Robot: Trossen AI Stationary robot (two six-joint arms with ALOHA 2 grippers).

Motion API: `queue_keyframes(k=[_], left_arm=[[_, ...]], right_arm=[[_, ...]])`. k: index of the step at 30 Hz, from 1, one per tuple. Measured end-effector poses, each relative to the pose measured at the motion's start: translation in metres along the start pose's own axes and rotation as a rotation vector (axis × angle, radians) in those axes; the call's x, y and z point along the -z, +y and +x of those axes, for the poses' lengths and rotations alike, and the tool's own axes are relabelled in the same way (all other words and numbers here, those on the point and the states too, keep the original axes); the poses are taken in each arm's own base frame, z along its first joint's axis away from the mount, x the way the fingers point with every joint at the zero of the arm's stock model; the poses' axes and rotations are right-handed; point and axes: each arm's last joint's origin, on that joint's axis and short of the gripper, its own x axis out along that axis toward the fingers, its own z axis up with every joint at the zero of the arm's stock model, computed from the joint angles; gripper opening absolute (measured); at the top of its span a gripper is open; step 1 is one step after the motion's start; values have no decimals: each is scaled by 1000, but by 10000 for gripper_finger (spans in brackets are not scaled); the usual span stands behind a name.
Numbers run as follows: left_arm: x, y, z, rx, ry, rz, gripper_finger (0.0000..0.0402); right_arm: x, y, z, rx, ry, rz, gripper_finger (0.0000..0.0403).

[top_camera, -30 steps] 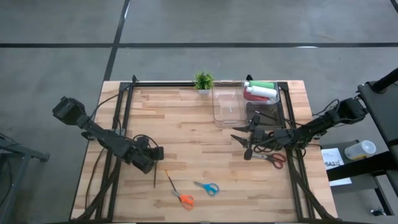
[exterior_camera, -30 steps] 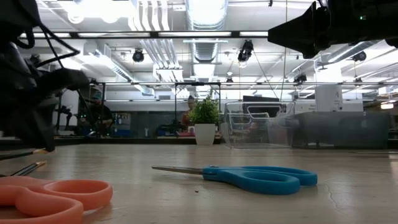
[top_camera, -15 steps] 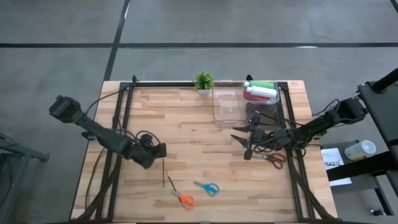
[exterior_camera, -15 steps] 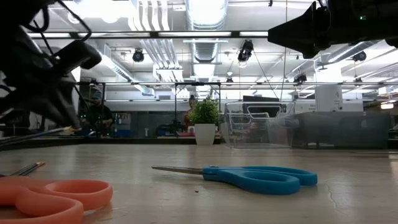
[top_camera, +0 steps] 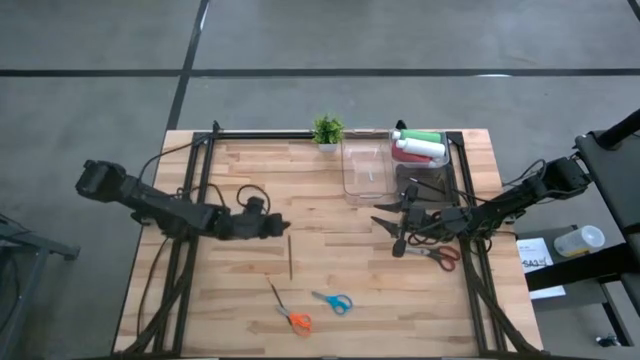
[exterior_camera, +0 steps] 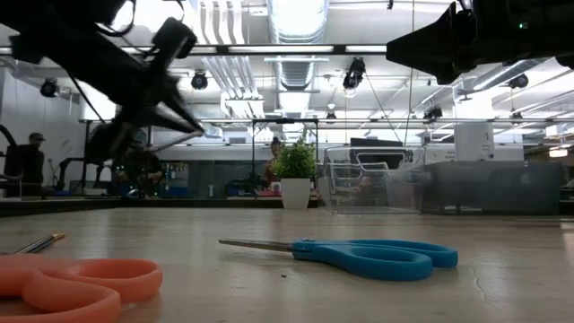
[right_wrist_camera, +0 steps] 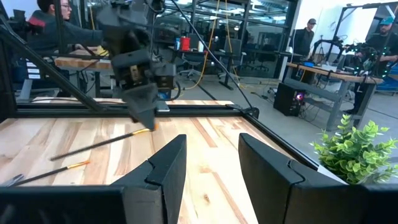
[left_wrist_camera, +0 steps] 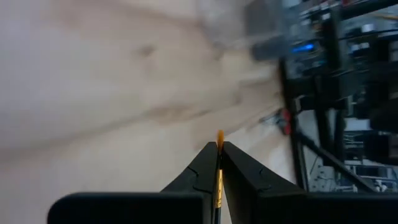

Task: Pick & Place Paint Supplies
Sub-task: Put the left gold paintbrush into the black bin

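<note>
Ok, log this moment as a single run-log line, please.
left gripper: shut on brush, lifted over table | right gripper: open, empty, beside clear bin | bottles: in bin

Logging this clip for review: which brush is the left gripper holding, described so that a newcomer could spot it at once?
On the wooden table, find the left gripper near the middle. The thin dark brush hangs from its shut fingers, raised off the wood. Its neighbour, another brush, lies flat beside the orange scissors, touched by nothing.
</note>
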Motion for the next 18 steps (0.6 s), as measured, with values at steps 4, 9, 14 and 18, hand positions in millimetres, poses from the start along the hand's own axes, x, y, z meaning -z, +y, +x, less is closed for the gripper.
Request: queue_keyframes(k=[4,9,14,18], left_arm=[[-8,-6,17,69,-49,62,25],[-11,-13,47,106,-12,56,25],[-9,-23,87,116,65,44,25],[-8,-39,114,157,101,65,25]], right_arm=[[0,0,0,0,0,0,142],[0,0,0,0,0,0,142],[0,0,0,0,0,0,142],[0,0,0,0,0,0,142]])
